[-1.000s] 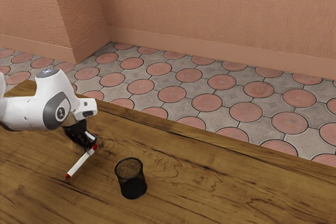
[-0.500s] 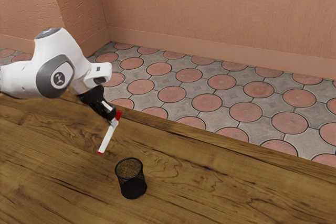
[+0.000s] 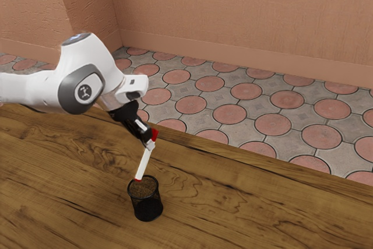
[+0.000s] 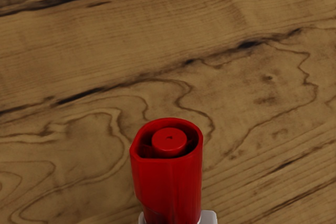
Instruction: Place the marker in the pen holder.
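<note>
Black mesh pen holder (image 3: 148, 209) stands upright, fingers (image 3: 150, 144) closed around the marker (image 3: 143, 164), its tip at the rim.

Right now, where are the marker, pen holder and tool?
Marker (image 3: 143, 164): exterior view, on its white barrel.
Pen holder (image 3: 147, 207): exterior view, on its dark mesh side.
Tool (image 3: 150, 143): exterior view, midway between its fingertips.

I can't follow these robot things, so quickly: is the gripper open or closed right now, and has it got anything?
Gripper: closed, holding the tilted white marker near its red upper end.
</note>
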Robot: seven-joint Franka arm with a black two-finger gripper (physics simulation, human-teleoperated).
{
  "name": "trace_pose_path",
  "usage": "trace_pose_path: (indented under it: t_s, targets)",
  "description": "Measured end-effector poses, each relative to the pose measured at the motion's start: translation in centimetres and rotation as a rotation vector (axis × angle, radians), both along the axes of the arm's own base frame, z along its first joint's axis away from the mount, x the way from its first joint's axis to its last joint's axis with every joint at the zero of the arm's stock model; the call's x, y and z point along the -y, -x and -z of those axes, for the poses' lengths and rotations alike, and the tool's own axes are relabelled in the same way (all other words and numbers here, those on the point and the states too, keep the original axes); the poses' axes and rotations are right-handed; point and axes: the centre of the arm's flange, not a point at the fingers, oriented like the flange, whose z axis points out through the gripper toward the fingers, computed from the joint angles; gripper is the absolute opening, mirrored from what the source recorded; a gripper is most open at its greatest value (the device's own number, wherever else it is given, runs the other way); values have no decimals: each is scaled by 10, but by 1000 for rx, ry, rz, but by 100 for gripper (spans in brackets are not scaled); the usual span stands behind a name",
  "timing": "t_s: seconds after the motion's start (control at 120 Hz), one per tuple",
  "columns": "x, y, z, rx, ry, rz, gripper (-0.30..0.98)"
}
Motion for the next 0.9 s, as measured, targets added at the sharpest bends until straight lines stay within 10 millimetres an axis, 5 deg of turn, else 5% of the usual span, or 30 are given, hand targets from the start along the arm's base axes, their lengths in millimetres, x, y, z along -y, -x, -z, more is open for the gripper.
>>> trace_pose_path:
  t_s: [0.308,0.642,0.842,0.9]
  targets:
    - [2,-12,33,30,-45,-32,-10]
    - [-2,19,45,6,-12,-40,-9]
    - [-5,27,36,-36,12,-21,32]
    - [-13,12,7,-5,-10,-6,41]
